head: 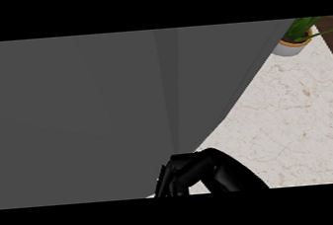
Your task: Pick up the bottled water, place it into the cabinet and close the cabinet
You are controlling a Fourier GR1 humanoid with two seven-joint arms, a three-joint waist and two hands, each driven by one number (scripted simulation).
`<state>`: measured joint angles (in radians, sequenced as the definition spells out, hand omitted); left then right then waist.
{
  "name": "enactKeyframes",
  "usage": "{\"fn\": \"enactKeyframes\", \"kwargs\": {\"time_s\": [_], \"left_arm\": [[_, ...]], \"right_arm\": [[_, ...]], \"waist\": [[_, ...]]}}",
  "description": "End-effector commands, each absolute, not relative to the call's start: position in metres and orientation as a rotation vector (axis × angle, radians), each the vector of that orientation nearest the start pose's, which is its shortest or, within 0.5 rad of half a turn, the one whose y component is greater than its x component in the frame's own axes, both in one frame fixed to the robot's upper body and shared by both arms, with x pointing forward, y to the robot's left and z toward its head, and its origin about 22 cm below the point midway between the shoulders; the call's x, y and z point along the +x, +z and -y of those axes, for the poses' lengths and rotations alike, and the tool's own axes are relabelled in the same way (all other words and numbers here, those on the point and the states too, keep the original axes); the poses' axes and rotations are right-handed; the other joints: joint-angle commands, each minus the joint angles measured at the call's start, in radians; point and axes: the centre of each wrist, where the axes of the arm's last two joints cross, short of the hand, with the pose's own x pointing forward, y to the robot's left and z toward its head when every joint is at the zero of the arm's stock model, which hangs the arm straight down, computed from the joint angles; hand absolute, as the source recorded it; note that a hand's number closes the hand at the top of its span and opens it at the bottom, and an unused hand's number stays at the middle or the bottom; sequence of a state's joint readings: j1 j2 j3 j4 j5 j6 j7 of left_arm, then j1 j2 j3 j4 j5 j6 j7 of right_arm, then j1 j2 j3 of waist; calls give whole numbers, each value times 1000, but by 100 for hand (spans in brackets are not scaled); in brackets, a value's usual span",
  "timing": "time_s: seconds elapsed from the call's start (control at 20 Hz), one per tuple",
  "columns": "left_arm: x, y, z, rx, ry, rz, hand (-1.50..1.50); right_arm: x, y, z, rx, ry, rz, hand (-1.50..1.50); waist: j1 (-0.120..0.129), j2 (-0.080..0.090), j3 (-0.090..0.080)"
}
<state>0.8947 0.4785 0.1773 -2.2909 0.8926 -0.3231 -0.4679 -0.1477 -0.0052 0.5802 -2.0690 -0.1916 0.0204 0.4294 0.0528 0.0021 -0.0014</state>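
Most of the head view is filled by a large, flat, dark grey cabinet panel, with a darker vertical seam running down its middle. To the right, a cream marble-patterned counter top is seen, and at the upper right corner a small white pot with an orange rim and green leaves stands on it.

One black hand is seen at the lower edge, pressed against the bottom corner of the grey panel. Its fingers look bent, but whether anything is grasped cannot be told. Which arm it belongs to cannot be told from the view either.

The bottled water is not visible; it may be hidden behind the panel. Such a bottle is judged light, smooth and slightly yielding, best taken round its middle.
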Motion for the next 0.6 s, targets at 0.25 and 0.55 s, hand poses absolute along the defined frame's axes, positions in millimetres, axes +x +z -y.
{"fn": "enactKeyframes", "kwargs": {"time_s": [0.25, 0.55], "left_arm": [[28, 113, -367, -339, 259, 2007, -150], [28, 94, -367, -331, 272, 2015, -150]], "right_arm": [[282, 169, 102, 781, 381, 1607, 150], [330, 171, 100, 780, 401, 1576, 150]], "waist": [[-18, 0, 2], [-31, 0, 1]]}}
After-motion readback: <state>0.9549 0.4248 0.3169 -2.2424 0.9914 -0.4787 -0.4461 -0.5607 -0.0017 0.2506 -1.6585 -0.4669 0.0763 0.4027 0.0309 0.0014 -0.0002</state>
